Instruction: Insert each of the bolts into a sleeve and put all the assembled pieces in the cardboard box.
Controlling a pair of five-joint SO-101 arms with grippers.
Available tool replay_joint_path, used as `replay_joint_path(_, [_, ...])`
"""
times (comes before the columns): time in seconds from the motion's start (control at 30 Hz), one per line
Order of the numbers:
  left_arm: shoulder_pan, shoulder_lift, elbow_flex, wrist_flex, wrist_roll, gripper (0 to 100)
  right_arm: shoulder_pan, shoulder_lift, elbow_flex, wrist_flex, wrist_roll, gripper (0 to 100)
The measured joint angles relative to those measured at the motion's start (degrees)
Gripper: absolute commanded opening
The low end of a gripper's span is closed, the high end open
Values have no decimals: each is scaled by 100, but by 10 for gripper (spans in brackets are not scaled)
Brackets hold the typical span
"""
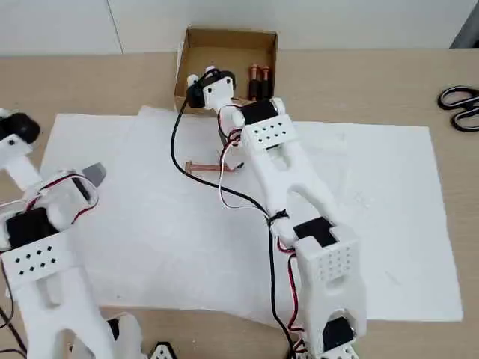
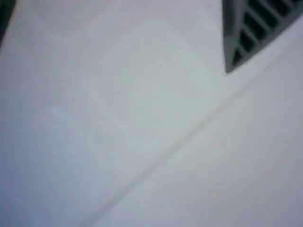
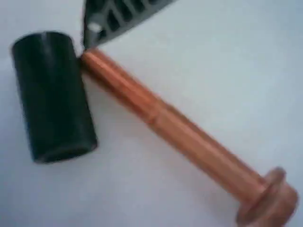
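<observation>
While two assembled pieces (image 1: 259, 81) lie in the cardboard box (image 1: 228, 34), one copper bolt (image 3: 180, 130) and one black sleeve (image 3: 52, 94) are not yet joined.

The bolt lies flat on the white paper (image 1: 150, 247), its plain end against the sleeve's side, not inside it, so joining and boxing this pair seems to be what is left. The right gripper (image 3: 102, 23) sits at that plain end, holding nothing; whether it is spread or pressed together cannot be told. The left gripper (image 1: 93, 173) hangs over the paper well apart, equally unclear.

wooden table (image 1: 374, 82) carries a white paper sheet (image 1: 150, 224), a cardboard box (image 1: 224, 34) behind it, scissors (image 1: 460, 109) apart on bare wood
</observation>
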Motion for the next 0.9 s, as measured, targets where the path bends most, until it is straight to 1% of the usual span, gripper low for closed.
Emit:
replay_joint_path(0.23, [-44, 0, 299, -325, 0, 291, -44, 387, -457, 0, 9, 280])
replay_joint_path(0.53, [-44, 0, 299, -334, 0, 291, -220, 774, -809, 0, 9, 280])
replay_joint_path(0.73, [-44, 0, 299, -334, 0, 291, -211, 1029, -923, 0, 9, 203])
replay_joint_path(0.9, [-44, 0, 299, -334, 0, 291, -202, 1125, -958, -18, 9, 200])
